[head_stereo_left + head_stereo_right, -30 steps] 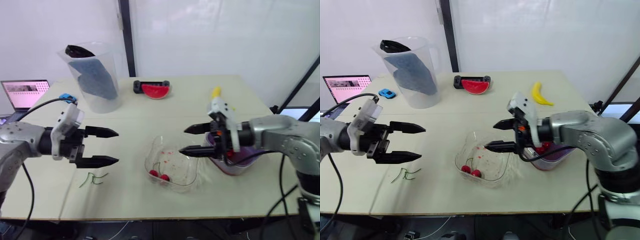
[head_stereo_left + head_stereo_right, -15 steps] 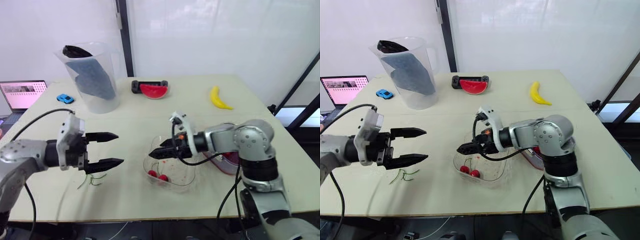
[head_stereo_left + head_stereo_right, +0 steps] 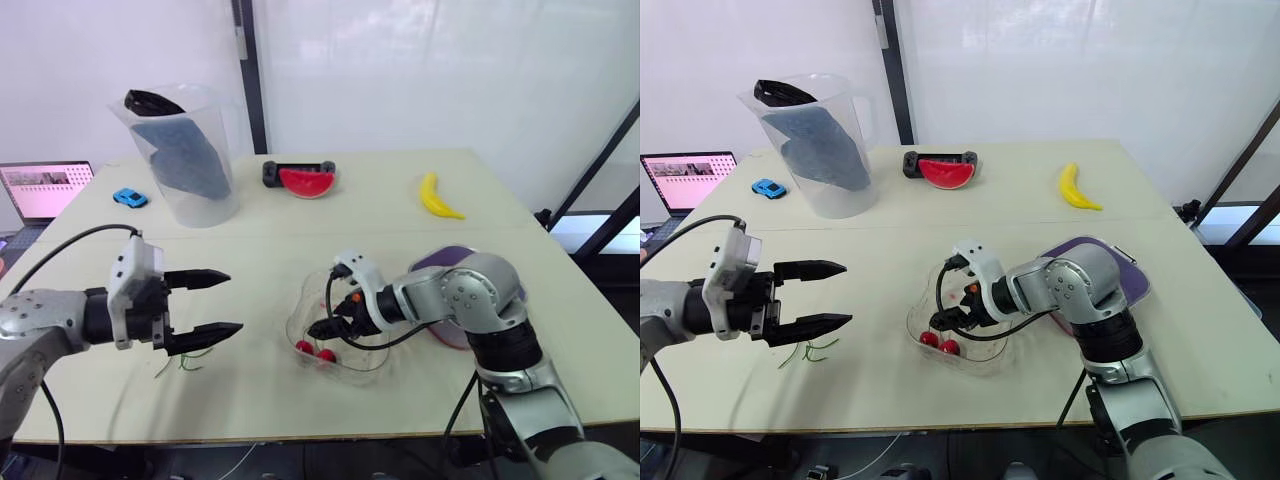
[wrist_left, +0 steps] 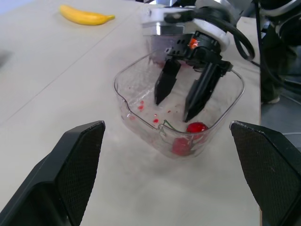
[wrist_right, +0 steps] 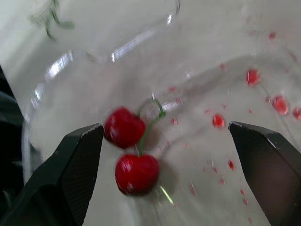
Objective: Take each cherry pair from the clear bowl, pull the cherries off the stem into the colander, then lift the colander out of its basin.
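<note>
Pale cream table [image 3: 300, 215] is taking up most of the scene; a seam is running across it from side to side; white wall panels [image 3: 420, 70] and a black upright post [image 3: 248, 75] are standing behind it. At the far left a laptop [image 3: 45, 190] is sitting w/ its screen lit; a small blue toy car [image 3: 128, 197] is lying near it. A clear pitcher [image 3: 185, 150] w/ dark cloth inside is standing at the back left; a watermelon slice [image 3: 305, 180] is resting on a black holder at back centre; a banana [image 3: 435, 195] is lying back right.

Clear bowl [image 3: 296, 318] is sitting near the front centre, red juice spots on its floor; one cherry pair [image 5: 129, 141] is lying in it, both fruits on their joined green stem. Right gripper [image 4: 173, 109] is reaching down into the bowl, fingers spread apart, gripping nothing, tips just beside the cherries; contact can't be told. Purple basin [image 3: 1125, 270] is sitting right of the bowl, partly behind the rt forearm; colander can't be told apart from it.

Left gripper [image 3: 233, 300] is hovering over the table left of the bowl, fingers wide apart, empty; loose green stems [image 3: 185, 358] are lying on the table below it.
</note>
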Tool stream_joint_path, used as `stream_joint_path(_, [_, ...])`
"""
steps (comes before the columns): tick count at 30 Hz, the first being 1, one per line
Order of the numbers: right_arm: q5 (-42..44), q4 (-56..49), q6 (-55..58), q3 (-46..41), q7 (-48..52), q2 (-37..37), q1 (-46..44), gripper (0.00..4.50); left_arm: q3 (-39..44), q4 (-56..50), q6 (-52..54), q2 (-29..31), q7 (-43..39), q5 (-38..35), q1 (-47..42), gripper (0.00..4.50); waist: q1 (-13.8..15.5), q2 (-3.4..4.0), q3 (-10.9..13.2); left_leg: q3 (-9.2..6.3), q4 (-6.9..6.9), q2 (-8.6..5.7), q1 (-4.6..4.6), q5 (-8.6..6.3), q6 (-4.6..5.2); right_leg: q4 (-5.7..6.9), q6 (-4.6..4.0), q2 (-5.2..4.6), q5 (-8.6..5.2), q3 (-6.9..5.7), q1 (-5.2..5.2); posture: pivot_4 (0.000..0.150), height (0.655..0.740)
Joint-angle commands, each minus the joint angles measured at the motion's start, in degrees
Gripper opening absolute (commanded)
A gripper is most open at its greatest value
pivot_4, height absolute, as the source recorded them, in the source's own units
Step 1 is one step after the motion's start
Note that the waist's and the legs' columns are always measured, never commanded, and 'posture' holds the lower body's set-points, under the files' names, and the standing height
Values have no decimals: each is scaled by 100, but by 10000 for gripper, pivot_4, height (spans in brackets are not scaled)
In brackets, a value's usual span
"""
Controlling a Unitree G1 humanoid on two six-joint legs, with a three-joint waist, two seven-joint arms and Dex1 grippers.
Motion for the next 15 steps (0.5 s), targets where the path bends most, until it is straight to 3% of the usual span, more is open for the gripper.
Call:
stream_joint_path(1, [-121,-299,-192,469,342,-203,-238,45000,9,-59,-144,-41,40,24,-68,44723,-3,0,0,0,-1,0,0,0,0,0,0,0,0,0,0,1500,7400])
stream_joint_path(11, [-1086,-373,-1573,1878,1225,-662,-441,45000,-114,-50,-220,-50,78,157,-76,44723,4,0,0,0,1,0,0,0,0,-1,0,0,0,0,0,1500,7400])
stream_joint_path(15, [-1384,-326,-1819,2003,1435,-716,-439,45000,-151,-34,-221,-46,80,178,-130,44723,2,-1,0,-1,1,1,0,0,0,-1,0,0,0,0,-1,1500,7400])
